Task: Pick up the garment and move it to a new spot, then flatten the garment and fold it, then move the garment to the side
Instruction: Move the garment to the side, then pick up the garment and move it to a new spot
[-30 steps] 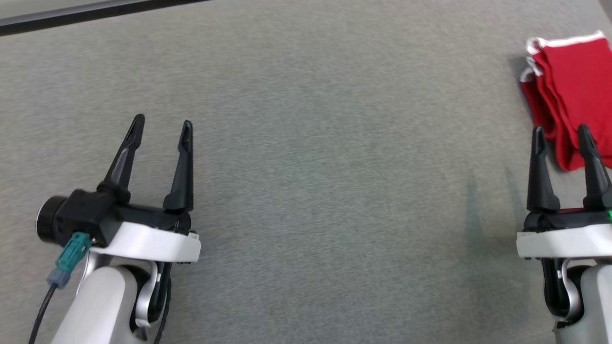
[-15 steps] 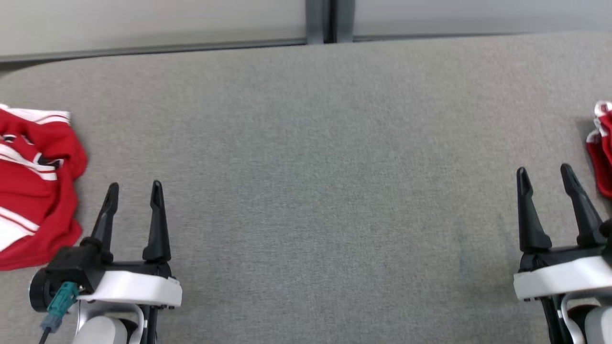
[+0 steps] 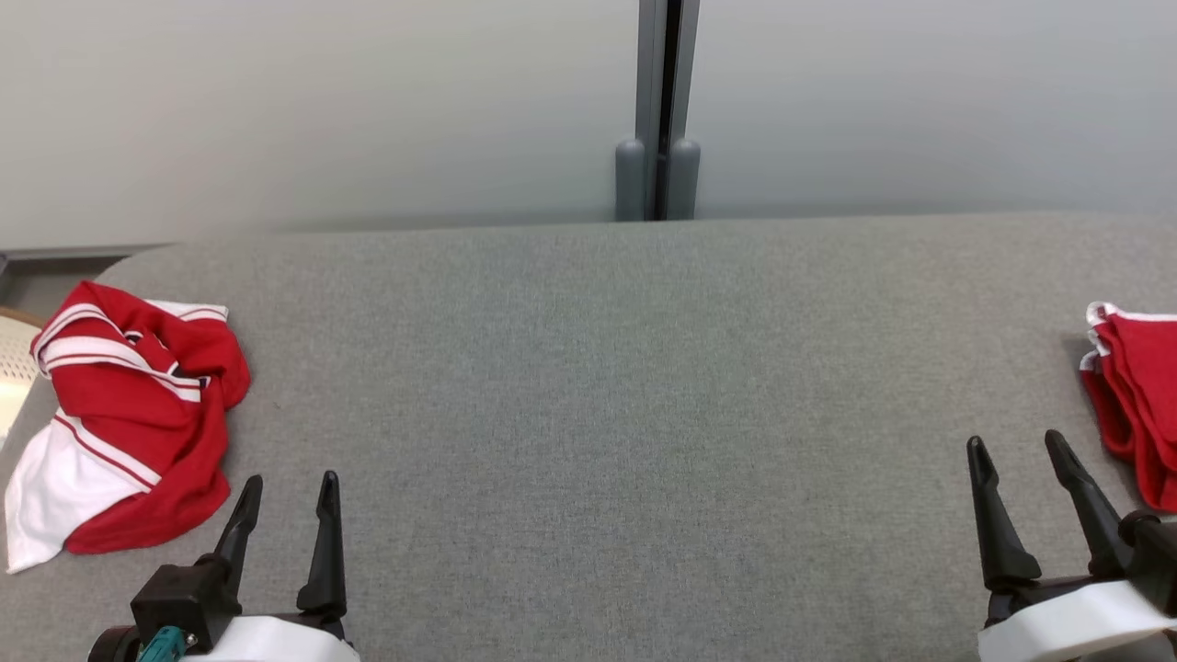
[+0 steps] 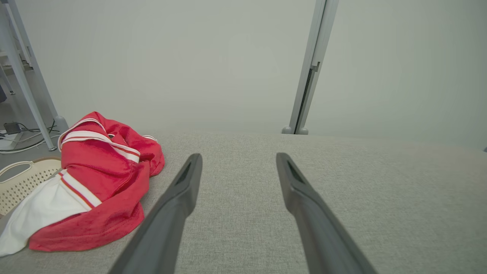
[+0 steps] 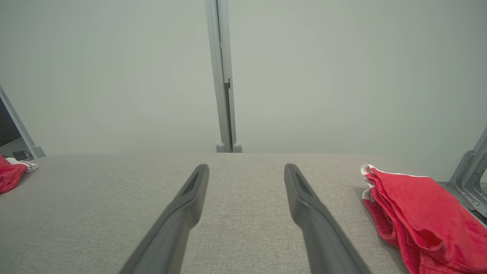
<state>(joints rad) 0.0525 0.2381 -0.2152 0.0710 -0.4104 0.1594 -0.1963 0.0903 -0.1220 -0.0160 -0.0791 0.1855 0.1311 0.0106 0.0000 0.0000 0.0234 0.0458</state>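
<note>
As the left gripper and right gripper both hover w/ fingers apart and empty, the pick-up step seems only starting: next, I think, the left one must reach sideways to the crumpled garment at the left end of the grey surface.

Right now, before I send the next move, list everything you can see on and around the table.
crumpled garment: one, red with white stripes, heaped at the table's left end
folded garment: one, red with white trim, table's right edge
table: one, grey fabric top, across the view
basket: one, cream, beyond the table's left end
wall panels: two, pale grey, behind the table
post: one, grey, between the panels
left gripper: one, dark fingers, open, empty, beside the crumpled garment
right gripper: one, dark fingers, open, empty, beside the folded garment
</note>
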